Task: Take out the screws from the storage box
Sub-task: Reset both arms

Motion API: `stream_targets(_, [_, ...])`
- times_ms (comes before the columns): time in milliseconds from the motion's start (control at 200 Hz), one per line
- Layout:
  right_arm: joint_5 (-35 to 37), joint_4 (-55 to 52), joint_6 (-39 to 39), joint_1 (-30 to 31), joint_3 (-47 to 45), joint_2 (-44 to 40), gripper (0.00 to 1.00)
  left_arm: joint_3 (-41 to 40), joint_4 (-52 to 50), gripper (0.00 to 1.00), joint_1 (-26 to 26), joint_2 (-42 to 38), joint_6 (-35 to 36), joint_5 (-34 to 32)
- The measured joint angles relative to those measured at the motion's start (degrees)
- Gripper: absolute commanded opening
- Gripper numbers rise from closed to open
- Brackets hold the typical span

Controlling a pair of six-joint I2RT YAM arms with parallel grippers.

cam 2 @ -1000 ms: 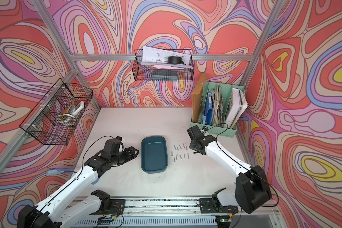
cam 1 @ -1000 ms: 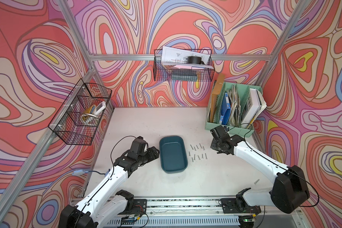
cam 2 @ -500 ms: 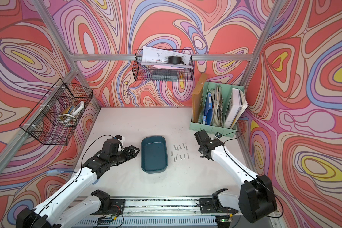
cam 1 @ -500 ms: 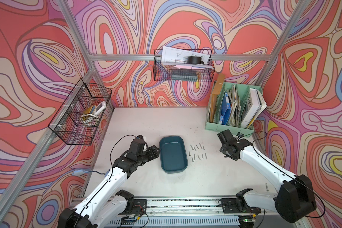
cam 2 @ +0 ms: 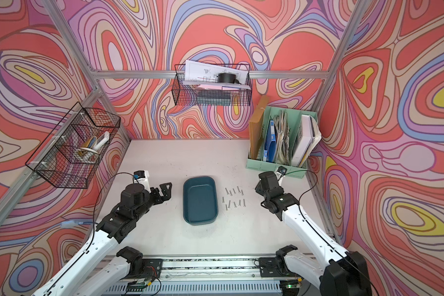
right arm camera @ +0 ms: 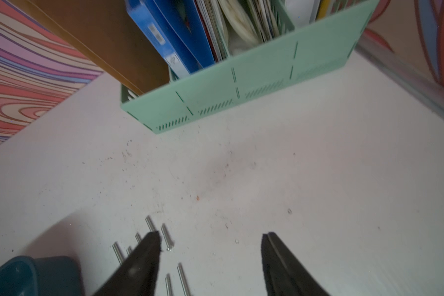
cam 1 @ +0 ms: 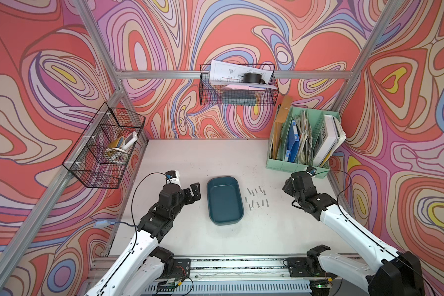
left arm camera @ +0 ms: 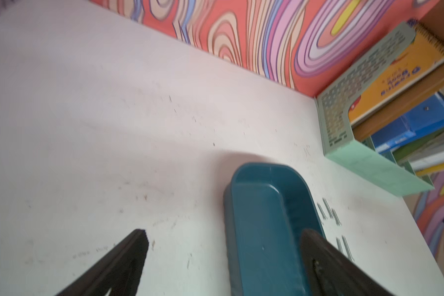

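The left gripper (left arm camera: 223,235) is released. Its two black fingers stand wide apart with nothing between them, and in the left wrist view one fingertip overlaps the storage box (left arm camera: 262,230), a shallow dark teal plastic tray with rounded corners and a low rim. In a top view this gripper sits just beside the box's left long side, near the far corner and apart from the rim.

The right gripper (right arm camera: 210,237) is also released, with its jaws spread over bare table. In the right wrist view one black finger (right arm camera: 149,253) cuts across the screws (right arm camera: 166,237), small thin silver-grey metal pins with small heads. It does not touch them.

In both top views the right gripper stands on the right of the screws, between them and the mint-green plastic file organiser (cam 1: 296,165). The screws (cam 1: 257,197) lie in two loose rows on the white table (cam 1: 203,159), just beside the box's right long side and outside its rim. The box (cam 1: 224,202) lies between the two grippers, its long sides running away from the robot.
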Motion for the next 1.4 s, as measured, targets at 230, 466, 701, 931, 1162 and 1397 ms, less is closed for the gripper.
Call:
stream_targets(230, [7.3, 17.2, -15.1, 0.0, -4.4, 3.0, 0.98, -3.7, 12.6, 0.99, 0.0, 9.5, 5.2, -17.0])
stream_targets(466, [9.5, 40.6, -32.5, 0.0, -17.3, 7.0, 0.98, -5.2, 28.9, 0.99, 0.0, 24.2, 17.7, -31.8])
stream_targets(701, [7.0, 56.2, -42.9, -1.9, -20.4, 15.4, 0.98, -8.8, 47.6, 0.99, 1.2, 41.0, 31.7, -36.7])
stream_targets(931, [2.6, 67.1, -43.1, -7.1, -20.4, 24.5, 0.98, -8.2, 54.3, 0.99, 5.3, 44.3, 36.1, -33.7])
stream_targets(1162, [-5.3, 77.6, -40.1, -14.2, -19.9, 30.9, 0.98, -9.7, 58.7, 0.99, 12.5, 44.2, 34.6, -23.2])
stream_targets(1397, [-10.6, 79.1, -38.8, -15.7, -17.6, 37.8, 0.98, -10.8, 60.5, 0.99, 16.9, 44.8, 32.6, -11.4])
